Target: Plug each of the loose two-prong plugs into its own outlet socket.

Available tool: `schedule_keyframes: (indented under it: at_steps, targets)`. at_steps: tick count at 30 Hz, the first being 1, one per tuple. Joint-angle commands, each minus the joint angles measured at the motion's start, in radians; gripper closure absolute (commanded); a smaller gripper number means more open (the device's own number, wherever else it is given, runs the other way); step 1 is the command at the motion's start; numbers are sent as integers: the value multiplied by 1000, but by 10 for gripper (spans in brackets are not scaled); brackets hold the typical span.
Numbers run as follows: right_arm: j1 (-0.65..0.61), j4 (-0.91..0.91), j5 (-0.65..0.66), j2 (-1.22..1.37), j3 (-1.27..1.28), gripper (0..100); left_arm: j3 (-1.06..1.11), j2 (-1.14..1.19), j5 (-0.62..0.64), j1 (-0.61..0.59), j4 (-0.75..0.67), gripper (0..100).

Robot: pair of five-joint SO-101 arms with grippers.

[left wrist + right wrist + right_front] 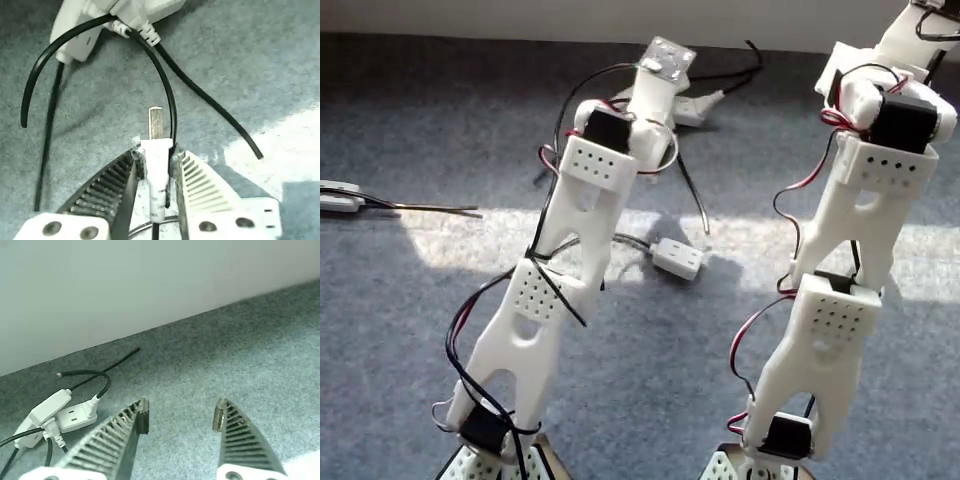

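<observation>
Two arms stand at the near edge of the grey carpet (720, 330). The high view alone gives the lay of the floor. A loose white socket block (677, 258) lies on its black lead between the arms. A second white fitting (335, 197) sits with its cable at the far side edge. A socket cluster (698, 108) lies far back, with the left arm's head above it. The left wrist view supplies the grip. The left gripper (156, 157) is closed on a white two-prong plug (157, 167), one ridged finger pressed against each flank. The metal prongs point outward toward the cluster and stop short of it. A black cord (170, 95) curves just beside the prongs. The right wrist view gives the other arm. The right gripper (180, 417) has its fingers spread well apart with nothing between them, held above bare carpet. To the left of it the cluster lies at the foot of the pale wall (150, 290).
</observation>
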Motion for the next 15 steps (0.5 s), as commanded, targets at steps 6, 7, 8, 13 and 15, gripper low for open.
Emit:
schedule_keyframes:
  at_steps: [6,7,8,13,15]
  targets:
    - [5,-25,-9,-64,4,786,-53,-348,87,71,69,995]
    - [5,-25,-9,-64,4,786,-53,-366,104,59,71,995]
    - [5,-25,-11,-64,4,786,-53,-383,114,48,71,995]
    - [5,-30,-11,-62,4,786,-53,-476,118,19,71,995]
    - [5,-30,-12,-62,4,786,-53,-519,118,19,71,995]
